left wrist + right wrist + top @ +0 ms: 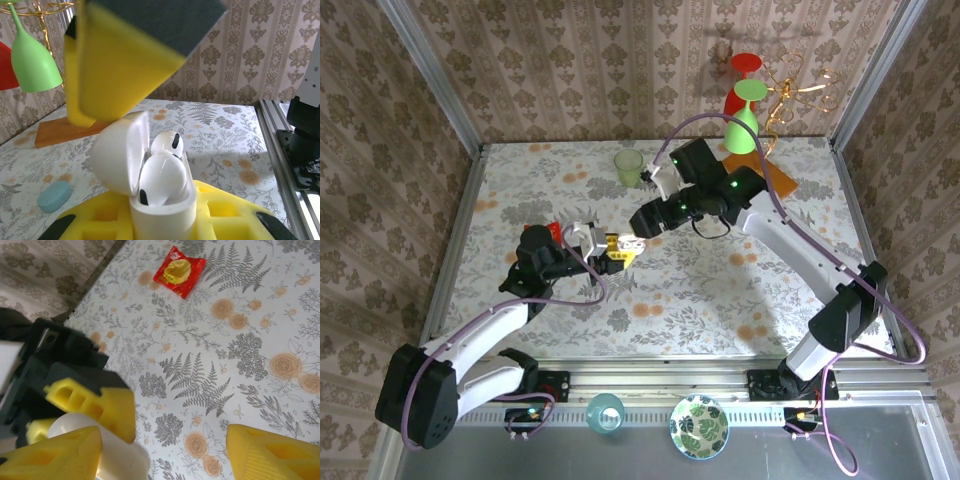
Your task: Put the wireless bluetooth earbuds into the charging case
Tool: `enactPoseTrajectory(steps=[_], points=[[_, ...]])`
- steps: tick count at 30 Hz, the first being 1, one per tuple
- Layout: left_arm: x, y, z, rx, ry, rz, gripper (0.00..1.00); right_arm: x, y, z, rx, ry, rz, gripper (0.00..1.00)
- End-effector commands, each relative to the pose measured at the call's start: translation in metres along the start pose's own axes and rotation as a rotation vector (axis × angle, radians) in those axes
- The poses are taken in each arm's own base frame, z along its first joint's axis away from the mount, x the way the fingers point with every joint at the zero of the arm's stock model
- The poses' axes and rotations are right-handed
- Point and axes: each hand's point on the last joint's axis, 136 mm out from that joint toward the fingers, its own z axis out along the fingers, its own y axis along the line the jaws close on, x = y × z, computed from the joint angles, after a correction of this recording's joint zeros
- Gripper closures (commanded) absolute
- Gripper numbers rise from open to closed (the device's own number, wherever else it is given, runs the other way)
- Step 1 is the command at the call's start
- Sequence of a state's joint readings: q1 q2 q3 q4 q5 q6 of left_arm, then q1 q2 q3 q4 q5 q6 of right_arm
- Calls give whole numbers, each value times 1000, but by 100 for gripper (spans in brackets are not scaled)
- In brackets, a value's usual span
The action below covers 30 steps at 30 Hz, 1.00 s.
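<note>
Two earbuds (161,178) sat in the open charging case (163,216), clamped by my left gripper (607,247) over the middle of the worktop (740,295); my right gripper (160,460) gaped above.

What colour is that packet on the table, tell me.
The small flat square packet is red, yellow-centred; right wrist view.

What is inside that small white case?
Two white earbuds sit in the open case, one behind the other. Their lower parts are hidden down inside the case.

green cup (629,166) upright | red packet (179,271) lying flat | blue disc (54,196) near wooden board (65,131)
</note>
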<state>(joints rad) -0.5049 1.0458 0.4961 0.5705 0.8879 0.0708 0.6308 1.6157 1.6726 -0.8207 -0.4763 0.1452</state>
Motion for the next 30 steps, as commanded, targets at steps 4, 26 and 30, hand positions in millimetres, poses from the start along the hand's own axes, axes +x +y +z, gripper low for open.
enactPoseTrajectory(steps=[4,26,30], points=[[-23,7,1,-18,-55,29,100,11,29,-24,-103,-29,-109,32],[-25,-22,4,127,-69,68,100,11,-9,5,-81,112,6,37],[-20,-18,4,104,-57,51,100,24,0,3,-121,152,-43,37]])
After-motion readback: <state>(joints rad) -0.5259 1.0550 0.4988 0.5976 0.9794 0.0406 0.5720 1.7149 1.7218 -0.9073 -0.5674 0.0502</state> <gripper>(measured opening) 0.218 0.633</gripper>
